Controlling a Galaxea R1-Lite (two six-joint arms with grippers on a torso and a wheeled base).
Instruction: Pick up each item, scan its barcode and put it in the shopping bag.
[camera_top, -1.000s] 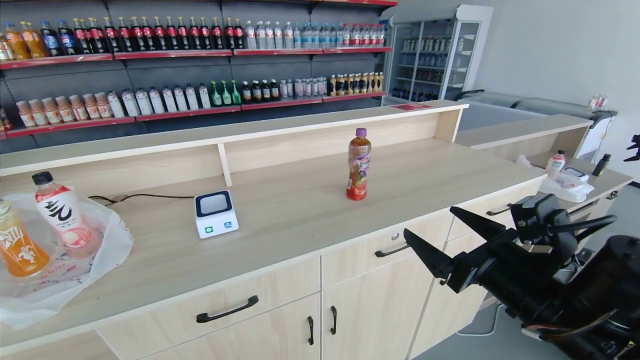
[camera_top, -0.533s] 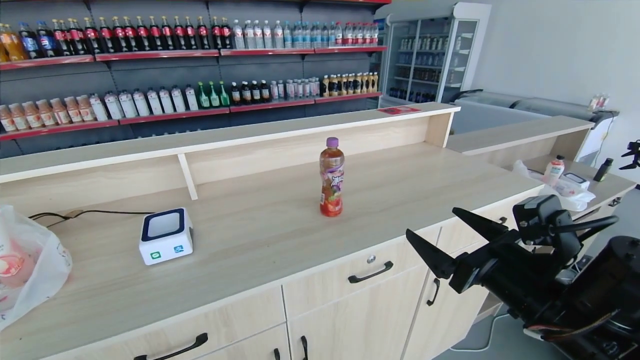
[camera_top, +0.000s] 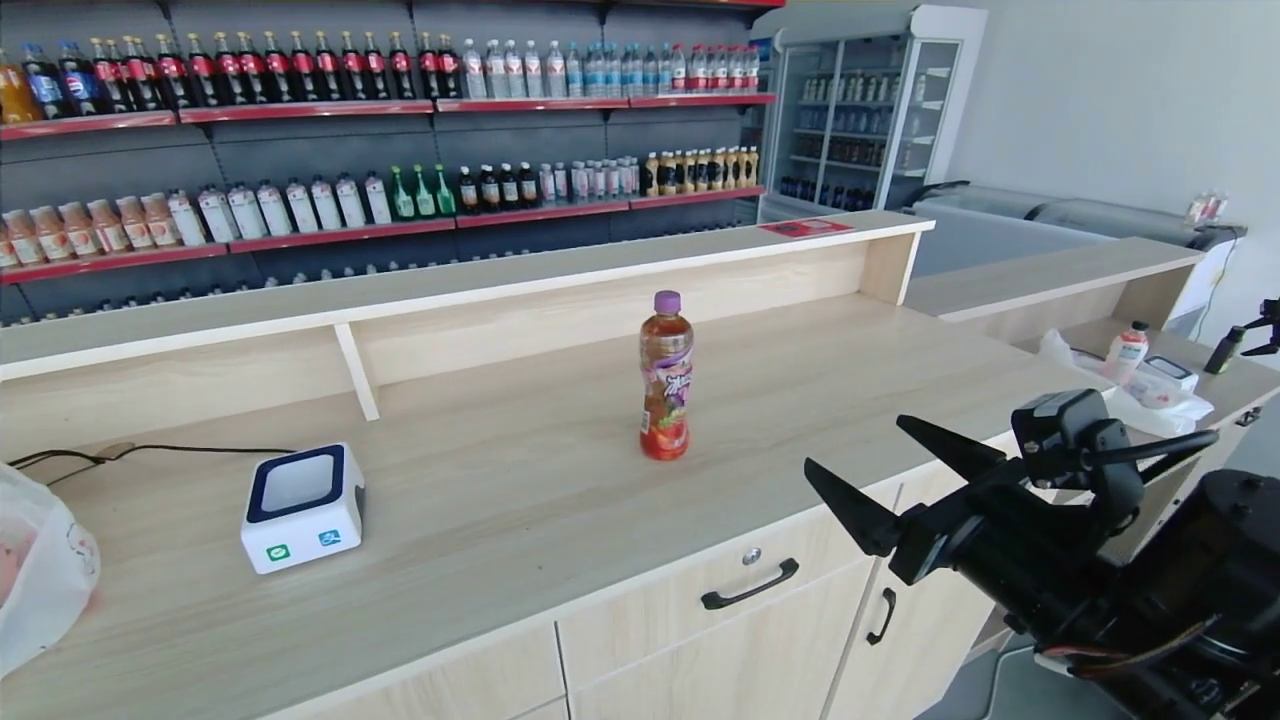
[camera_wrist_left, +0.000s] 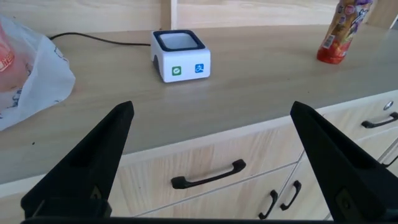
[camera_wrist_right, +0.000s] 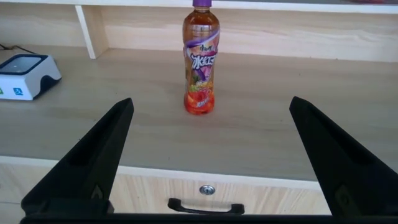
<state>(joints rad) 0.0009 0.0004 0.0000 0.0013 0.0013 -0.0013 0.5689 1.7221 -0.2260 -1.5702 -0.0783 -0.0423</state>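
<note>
A purple-capped bottle (camera_top: 665, 375) of reddish drink stands upright mid-counter. My right gripper (camera_top: 855, 443) hangs open in front of the counter's edge, short of the bottle and to its right. In the right wrist view the bottle (camera_wrist_right: 200, 56) stands straight ahead between the spread fingers of the right gripper (camera_wrist_right: 210, 101). The white scanner (camera_top: 300, 493) sits on the counter to the left. A white shopping bag (camera_top: 35, 565) lies at the far left edge. My left gripper (camera_wrist_left: 211, 107) is open before the drawers, facing the scanner (camera_wrist_left: 180, 55) and the bag (camera_wrist_left: 28, 68).
A raised wooden ledge (camera_top: 480, 280) runs along the counter's back. The scanner's black cable (camera_top: 150, 452) trails left. Drawers with black handles (camera_top: 748, 590) sit below the counter edge. A second counter (camera_top: 1150, 370) at right holds a bag and a small bottle.
The head camera has swung to the right, so the bag has slid partly out at the picture's left edge. The right gripper stays open, in the same pose.
</note>
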